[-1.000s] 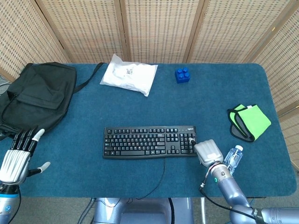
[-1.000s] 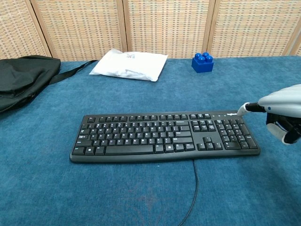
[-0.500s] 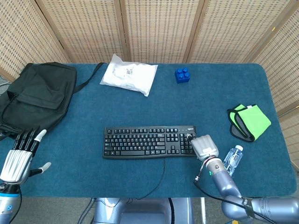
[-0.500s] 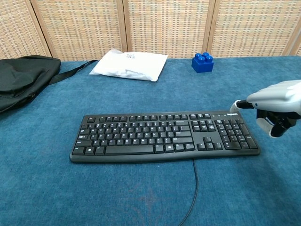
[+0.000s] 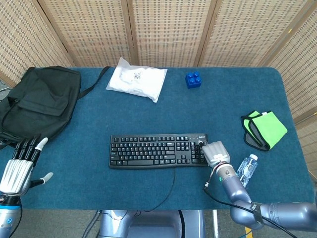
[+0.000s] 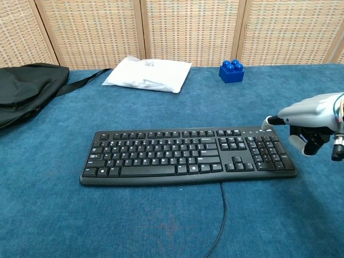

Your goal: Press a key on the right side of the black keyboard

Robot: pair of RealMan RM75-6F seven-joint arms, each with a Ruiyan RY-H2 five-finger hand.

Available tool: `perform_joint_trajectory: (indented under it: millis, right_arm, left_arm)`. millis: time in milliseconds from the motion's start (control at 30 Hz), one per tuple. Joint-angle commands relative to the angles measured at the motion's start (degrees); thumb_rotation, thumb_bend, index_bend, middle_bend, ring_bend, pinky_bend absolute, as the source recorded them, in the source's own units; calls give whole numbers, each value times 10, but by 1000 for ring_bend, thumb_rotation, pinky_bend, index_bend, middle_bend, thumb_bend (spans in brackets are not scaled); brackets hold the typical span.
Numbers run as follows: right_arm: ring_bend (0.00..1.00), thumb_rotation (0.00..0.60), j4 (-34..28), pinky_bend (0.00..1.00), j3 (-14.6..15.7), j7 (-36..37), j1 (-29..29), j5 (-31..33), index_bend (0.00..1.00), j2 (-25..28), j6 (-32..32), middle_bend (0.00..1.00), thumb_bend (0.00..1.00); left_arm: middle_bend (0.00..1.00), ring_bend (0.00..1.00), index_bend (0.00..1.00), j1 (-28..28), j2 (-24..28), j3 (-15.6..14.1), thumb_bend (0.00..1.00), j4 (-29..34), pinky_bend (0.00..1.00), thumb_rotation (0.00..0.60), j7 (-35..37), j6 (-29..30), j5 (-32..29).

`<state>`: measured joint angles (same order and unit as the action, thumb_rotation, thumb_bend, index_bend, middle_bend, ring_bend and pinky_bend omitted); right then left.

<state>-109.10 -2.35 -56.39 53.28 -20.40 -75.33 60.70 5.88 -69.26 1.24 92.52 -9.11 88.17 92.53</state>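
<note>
The black keyboard (image 5: 157, 150) (image 6: 188, 156) lies across the middle of the blue table, its number pad at the right end. My right hand (image 5: 215, 153) (image 6: 307, 115) is at that end, one finger stretched out and the rest curled under. In the chest view the fingertip (image 6: 267, 122) sits just over the pad's far right corner. In the head view the fingertip (image 5: 202, 145) lies over the pad's upper keys. I cannot tell whether it touches a key. My left hand (image 5: 21, 166) hangs off the table's front left corner, fingers straight and apart, holding nothing.
A clear water bottle (image 5: 247, 169) lies just right of my right hand. A green and black pouch (image 5: 263, 130) is further right. A black bag (image 5: 39, 101) fills the left side. A white packet (image 5: 137, 82) and a blue block (image 5: 193, 80) are at the back. The keyboard's cable (image 5: 171, 191) runs to the front edge.
My right hand has shifted left, its outstretched finger still over the number pad's far corner. The left hand has stayed put.
</note>
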Motion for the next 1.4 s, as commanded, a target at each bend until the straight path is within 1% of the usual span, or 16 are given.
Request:
perform_joint_trajectory:
  millis: [33, 867, 1400]
  right_arm:
    - [617, 600, 6, 486, 3, 5, 5, 3, 93, -1, -3, 711, 801]
    - [617, 600, 40, 486, 27, 29, 30, 21, 93, -21, -20, 711, 800]
    - [617, 600, 55, 486, 37, 37, 43, 29, 93, -39, -23, 711, 800]
  left_arm:
    - [0, 0, 0, 0, 0, 0, 0, 0, 0, 600, 0, 0, -1]
    - [0, 0, 0, 5, -3, -1, 0, -3, 0, 600, -3, -12, -9]
    - [0, 0, 0, 6, -3, -1, 0, -5, 0, 600, -2, -13, -11]
